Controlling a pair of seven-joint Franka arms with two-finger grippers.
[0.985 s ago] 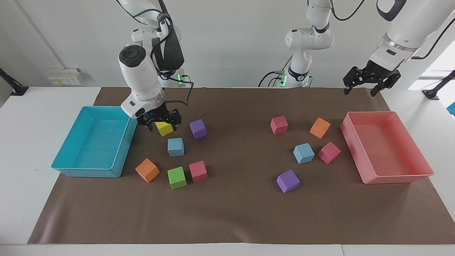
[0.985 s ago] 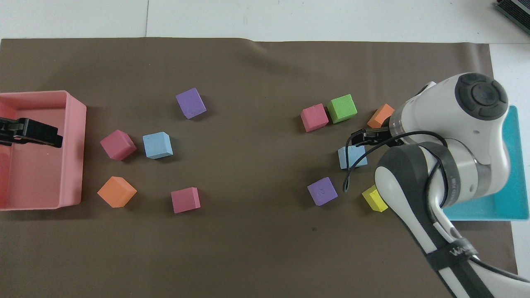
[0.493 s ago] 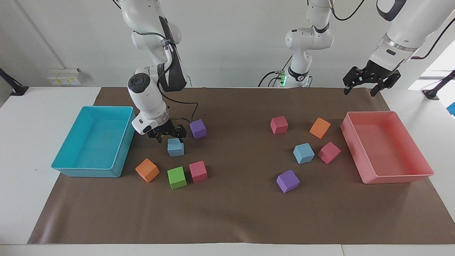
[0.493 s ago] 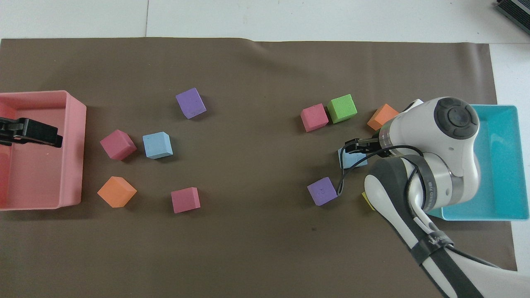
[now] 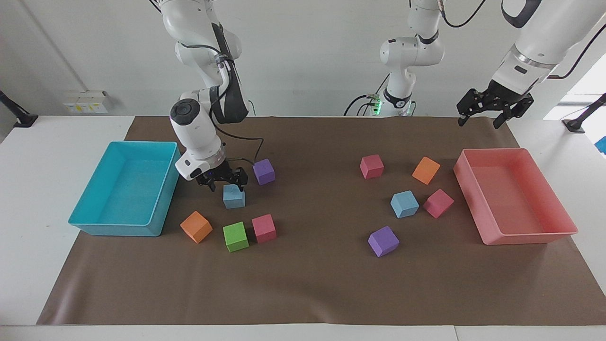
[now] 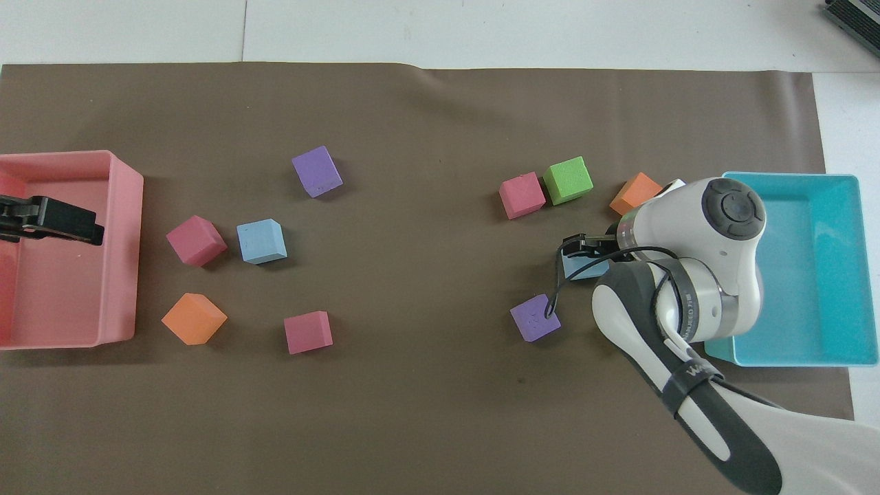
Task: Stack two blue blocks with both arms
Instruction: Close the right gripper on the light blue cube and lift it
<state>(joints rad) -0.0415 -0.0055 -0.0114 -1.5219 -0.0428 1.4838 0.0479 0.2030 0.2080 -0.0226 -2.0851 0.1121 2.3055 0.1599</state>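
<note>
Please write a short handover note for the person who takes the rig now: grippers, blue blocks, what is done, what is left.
Right gripper: open, low over the blue block beside the turquoise tray, not gripping it.
Left gripper: open, waiting in the air above the pink tray.
Second blue block: on the mat toward the left arm's end, beside a pink block, untouched.
Done: nothing stacked.
Left: grasp both blue blocks, set one on the other.
</note>
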